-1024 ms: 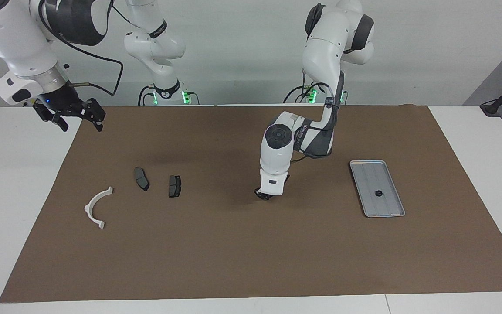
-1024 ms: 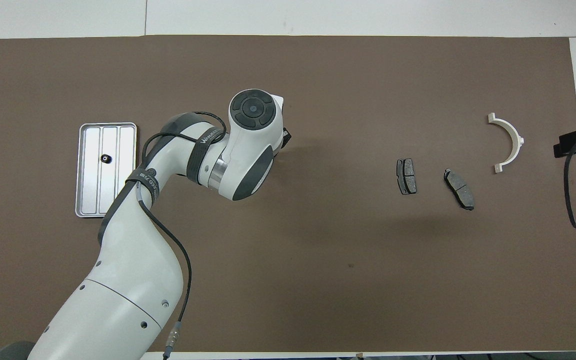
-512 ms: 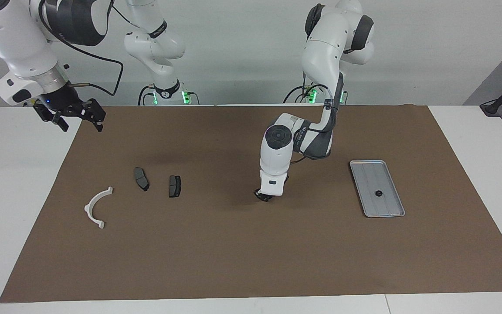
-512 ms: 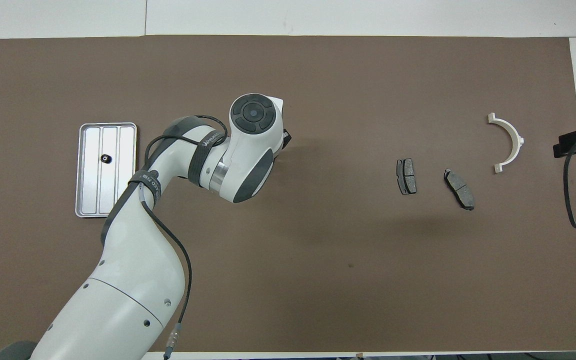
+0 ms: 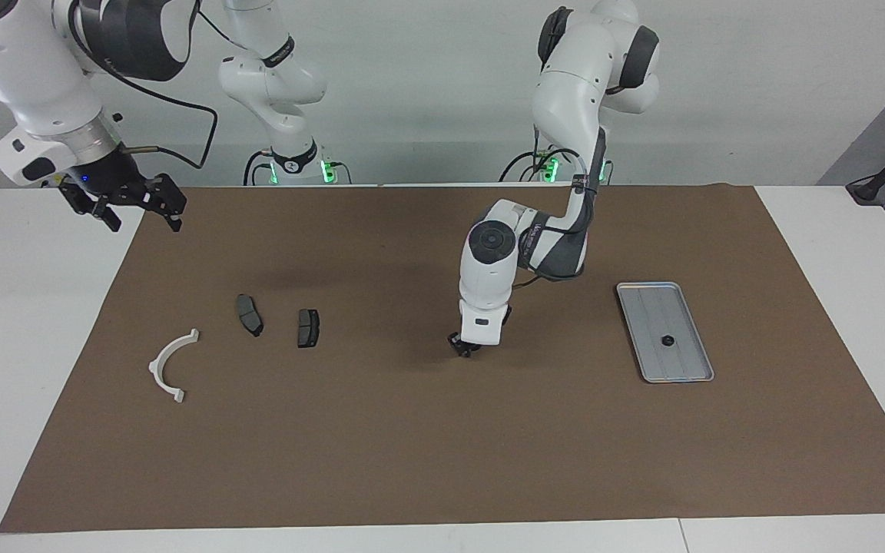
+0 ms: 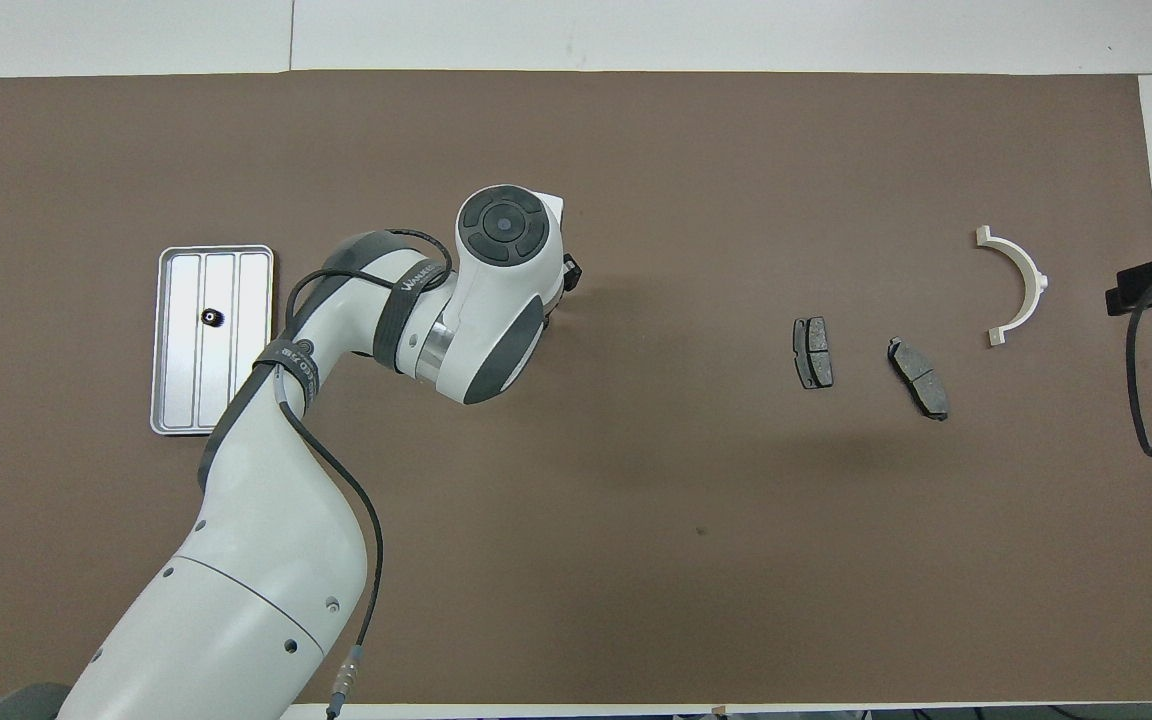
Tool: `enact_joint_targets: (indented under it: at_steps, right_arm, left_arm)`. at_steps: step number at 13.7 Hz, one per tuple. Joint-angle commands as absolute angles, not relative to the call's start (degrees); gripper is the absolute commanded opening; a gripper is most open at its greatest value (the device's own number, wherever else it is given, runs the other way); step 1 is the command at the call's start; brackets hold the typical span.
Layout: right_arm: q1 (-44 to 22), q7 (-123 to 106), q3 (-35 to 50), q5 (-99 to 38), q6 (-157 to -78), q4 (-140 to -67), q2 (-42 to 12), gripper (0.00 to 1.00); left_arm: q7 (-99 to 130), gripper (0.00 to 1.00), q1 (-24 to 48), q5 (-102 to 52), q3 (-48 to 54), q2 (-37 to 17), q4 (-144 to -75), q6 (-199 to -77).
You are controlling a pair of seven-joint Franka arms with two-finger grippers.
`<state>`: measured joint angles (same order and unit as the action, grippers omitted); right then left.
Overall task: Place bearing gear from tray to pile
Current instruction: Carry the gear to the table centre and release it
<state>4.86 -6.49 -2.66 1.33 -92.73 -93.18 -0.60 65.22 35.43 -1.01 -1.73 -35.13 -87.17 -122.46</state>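
- My left claw point(image 5: 464, 348) is low over the brown mat point(image 5: 442, 430), between tray point(image 5: 690, 370) and pile; I cannot tell its opening or whether it holds anything.
- A small dark bearing gear point(image 5: 667, 340) lies in the tray.
- Right claw point(image 5: 139, 211) waits wide open at the mat's edge near the bracket point(image 5: 170, 367).
- Next, I judge: fetch that gear and carry it to the brake pads point(image 5: 307, 328).

A mat point(image 5: 442, 445) covers the surface. The tray point(image 5: 646, 307) lies on it toward the left arm's end, a small gear point(image 5: 667, 340) in it. Toward the right arm's end lie two brake pads point(image 5: 308, 328) side by side, and beside them, farther from the robots, a bracket point(image 5: 168, 364). The left tool point(image 5: 464, 347) is low over the mat between tray and pads.
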Motion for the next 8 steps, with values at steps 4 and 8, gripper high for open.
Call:
enact_joint_targets:
  at_steps: [4, 8]
  right_arm:
    - [5.2, -7.6, -2.4, 0.6, -94.3, -93.9, -0.4, 1.00]
    - [5.1, -7.8, -2.4, 0.5, -94.2, -93.9, -0.4, 1.00]
  left_arm:
    - [61.6, 1.00, 31.0, 0.3, -2.5, -28.5, -87.9, -116.9]
    - [48.3, 1.00, 23.9, 0.3, -2.5, -24.8, -88.0, -113.1]
